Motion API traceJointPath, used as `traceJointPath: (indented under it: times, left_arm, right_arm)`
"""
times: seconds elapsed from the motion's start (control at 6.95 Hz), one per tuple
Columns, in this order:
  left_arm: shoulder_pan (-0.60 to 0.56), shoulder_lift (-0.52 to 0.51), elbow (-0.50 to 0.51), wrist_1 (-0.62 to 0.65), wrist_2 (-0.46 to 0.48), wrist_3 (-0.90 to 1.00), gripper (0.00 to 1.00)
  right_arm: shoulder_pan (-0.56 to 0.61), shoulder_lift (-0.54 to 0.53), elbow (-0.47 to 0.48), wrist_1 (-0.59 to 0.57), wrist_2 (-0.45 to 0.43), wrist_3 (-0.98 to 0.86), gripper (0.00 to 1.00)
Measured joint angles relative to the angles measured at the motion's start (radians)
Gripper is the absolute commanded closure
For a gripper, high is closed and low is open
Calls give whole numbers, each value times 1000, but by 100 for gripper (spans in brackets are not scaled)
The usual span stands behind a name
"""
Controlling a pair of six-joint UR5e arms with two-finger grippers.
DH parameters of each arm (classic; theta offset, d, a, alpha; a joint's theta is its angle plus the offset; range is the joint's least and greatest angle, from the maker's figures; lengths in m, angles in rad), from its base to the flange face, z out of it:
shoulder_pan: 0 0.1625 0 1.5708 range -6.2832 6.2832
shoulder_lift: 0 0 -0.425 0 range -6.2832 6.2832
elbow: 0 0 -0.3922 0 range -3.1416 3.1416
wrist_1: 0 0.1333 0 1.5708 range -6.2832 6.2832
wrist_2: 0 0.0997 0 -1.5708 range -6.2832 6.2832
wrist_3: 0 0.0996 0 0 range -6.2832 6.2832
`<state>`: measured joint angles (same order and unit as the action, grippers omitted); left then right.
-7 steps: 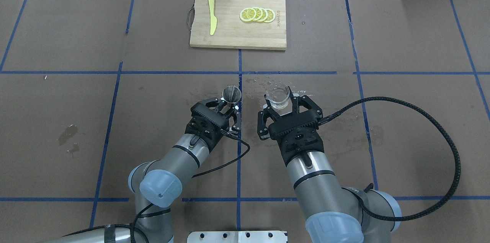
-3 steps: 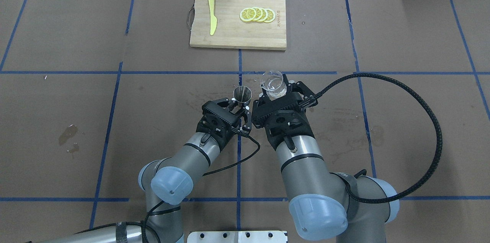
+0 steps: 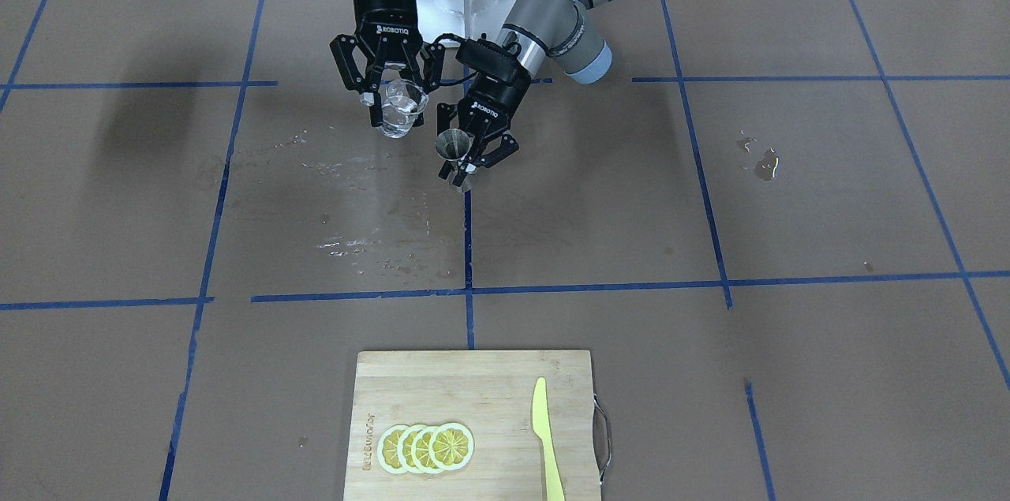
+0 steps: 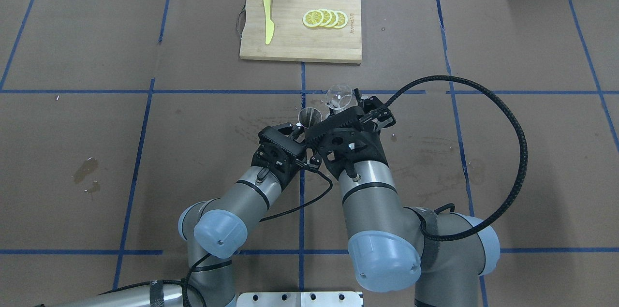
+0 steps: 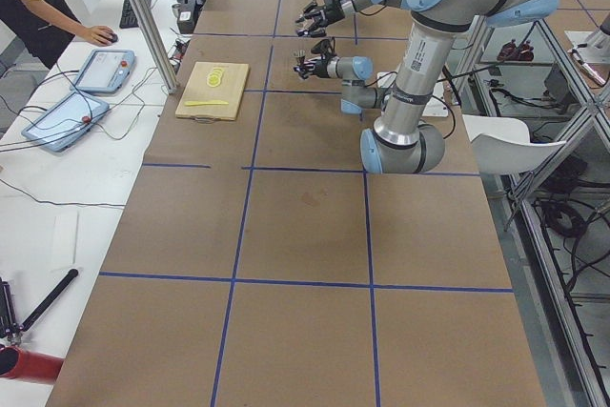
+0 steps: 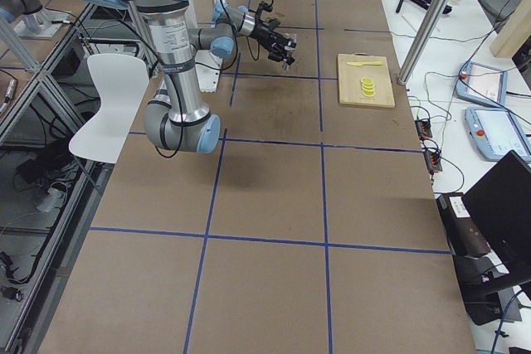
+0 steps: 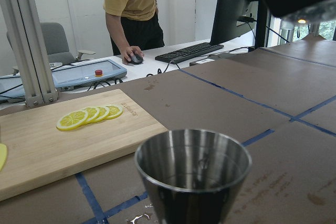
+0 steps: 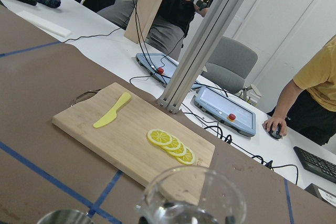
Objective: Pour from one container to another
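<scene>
The metal cup [image 7: 193, 177] is cut off at the left wrist view's bottom edge. The glass cup [image 8: 191, 198] is cropped likewise in the right wrist view.

One glass cup [image 4: 340, 97], one steel jigger [image 4: 309, 117], one cutting board [image 4: 290, 41], four lemon slices [image 4: 325, 19] and one yellow knife [image 4: 267, 18].

Clear glass cup [image 4: 339, 97] tilted beside upright steel jigger [image 4: 309, 117]

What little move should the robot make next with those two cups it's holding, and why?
Probably tip the small clear glass beaker cup toward the silver steel jigger: they sit side by side, and the jigger's bowl looks empty.
</scene>
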<state>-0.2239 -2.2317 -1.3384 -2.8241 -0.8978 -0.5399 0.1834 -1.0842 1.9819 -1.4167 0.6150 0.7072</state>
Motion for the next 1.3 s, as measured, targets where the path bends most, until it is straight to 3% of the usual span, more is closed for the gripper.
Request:
traceJointPath:
  times: [0.72,1.3]
  left_arm:
    - [0,-22,20,3,-19,2,100]
    - [0,-33,22,4,-35,4,100]
  right_arm:
    - [5,23,-1,-103,14,-122,100]
    - [10,22,-11,-113,0,-238,100]
